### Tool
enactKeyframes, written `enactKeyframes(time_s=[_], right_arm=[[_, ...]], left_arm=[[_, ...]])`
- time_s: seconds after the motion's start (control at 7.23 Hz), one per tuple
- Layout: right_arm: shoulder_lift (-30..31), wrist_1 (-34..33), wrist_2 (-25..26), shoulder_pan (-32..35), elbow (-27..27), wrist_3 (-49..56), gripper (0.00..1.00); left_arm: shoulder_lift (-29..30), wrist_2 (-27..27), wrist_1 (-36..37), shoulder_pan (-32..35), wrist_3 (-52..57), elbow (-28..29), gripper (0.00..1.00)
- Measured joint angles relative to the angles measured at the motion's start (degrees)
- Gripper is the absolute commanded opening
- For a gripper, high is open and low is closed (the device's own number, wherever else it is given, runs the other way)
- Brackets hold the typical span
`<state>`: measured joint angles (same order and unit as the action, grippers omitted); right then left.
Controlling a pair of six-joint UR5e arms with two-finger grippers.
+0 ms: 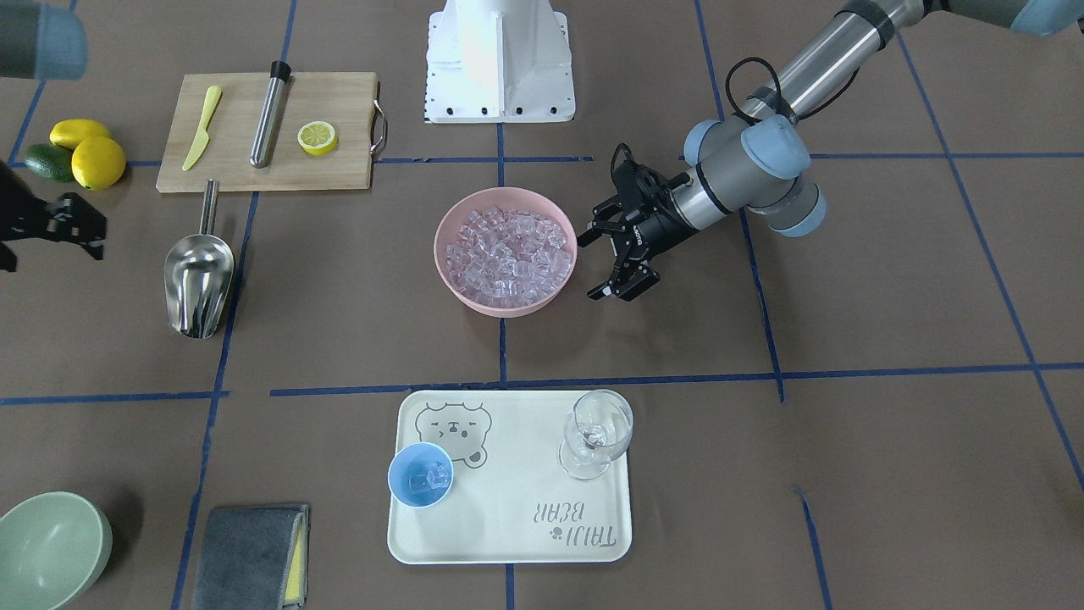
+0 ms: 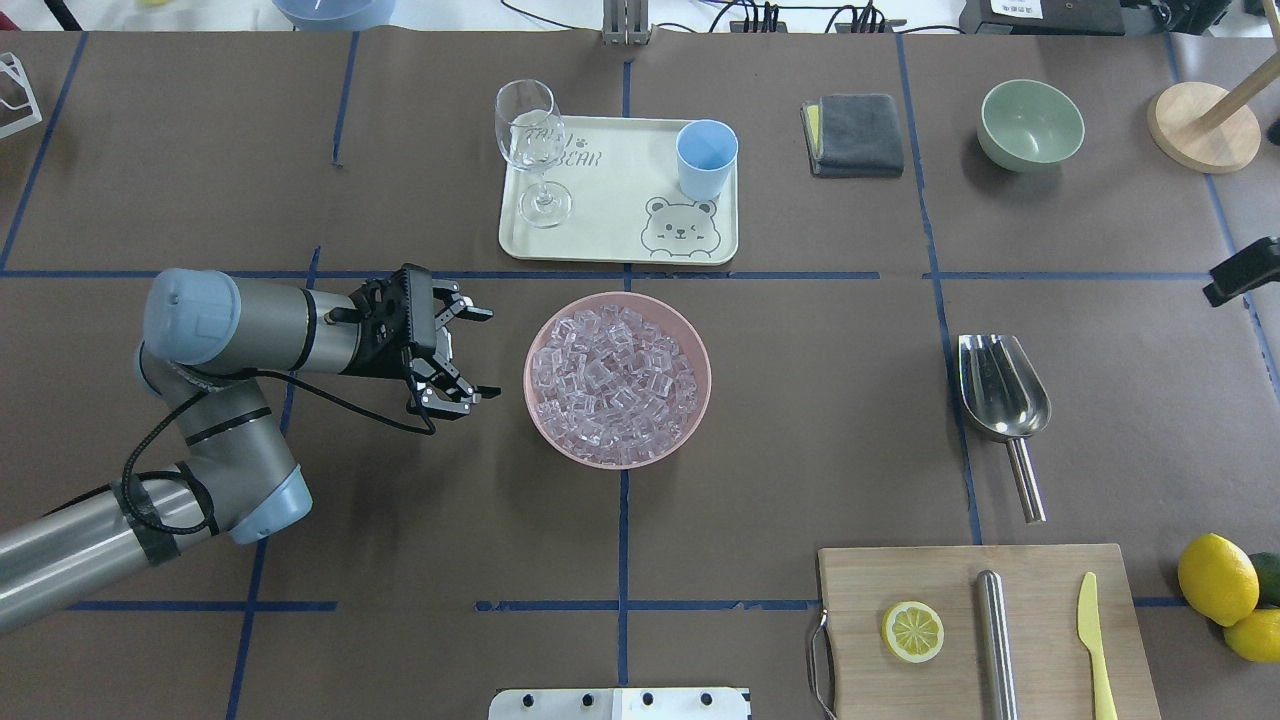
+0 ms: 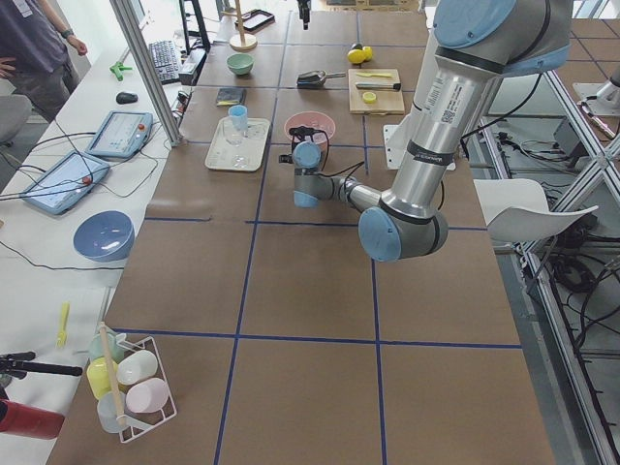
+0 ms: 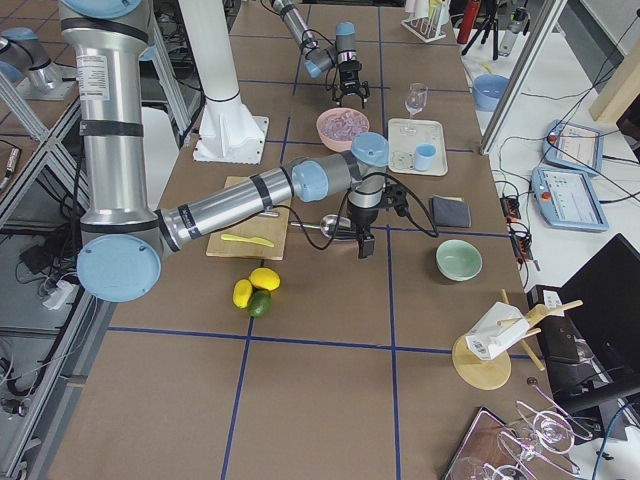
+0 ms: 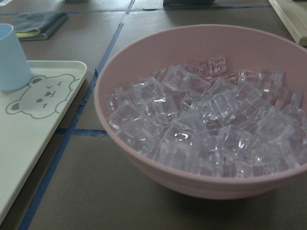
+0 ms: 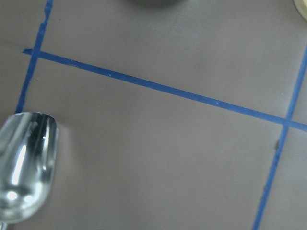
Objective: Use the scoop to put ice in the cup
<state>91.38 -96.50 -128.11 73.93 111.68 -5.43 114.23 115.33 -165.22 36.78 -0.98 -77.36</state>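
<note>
The steel scoop (image 1: pixel 198 280) lies empty on the table, held by nothing; it also shows in the overhead view (image 2: pixel 1003 393) and at the lower left of the right wrist view (image 6: pixel 24 167). The ice (image 1: pixel 508 252) fills a pink bowl (image 2: pixel 540 425) at the table's middle. The light-blue cup (image 1: pixel 421 474) stands on a cream tray (image 1: pixel 508 525) with a few ice cubes in it. My left gripper (image 2: pixel 492 353) is open and empty beside the bowl, facing it (image 5: pixel 144 167). My right gripper (image 1: pixel 85 230) is above the table near the scoop, apart from it, and looks open.
A stemmed wine glass (image 1: pixel 597 434) stands on the tray. A cutting board (image 1: pixel 269 131) holds a lemon slice, a steel cylinder and a yellow knife. Lemons and an avocado (image 1: pixel 85 152), a green bowl (image 1: pixel 51 546) and a grey cloth (image 1: pixel 250 555) lie around.
</note>
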Motion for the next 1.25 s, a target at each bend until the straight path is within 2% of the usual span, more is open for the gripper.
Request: enactKeyframes(time_s=[0.28, 0.55, 0.83, 1.25], right_arm=[[6.1, -0.8, -2.5, 8.4, -0.3, 11.6, 1.0], [10.3, -0.6, -2.9, 12.7, -0.8, 14.7, 1.0], [11.6, -0.5, -2.8, 13.8, -1.2, 14.8, 1.0], [11.8, -0.5, -3.0, 14.0, -1.8, 14.5, 1.0]], left_arm=[[-3.0, 5.9, 5.2, 7.4, 0.4, -0.8, 1.0], [-6.9, 9.9, 9.1, 16.4, 7.4, -1.0, 1.0], [-8.5, 13.6, 23.7, 25.9, 15.9, -2.5, 1.0], [-11.1, 16.4, 48.3, 40.9, 17.8, -5.8, 1.0]])
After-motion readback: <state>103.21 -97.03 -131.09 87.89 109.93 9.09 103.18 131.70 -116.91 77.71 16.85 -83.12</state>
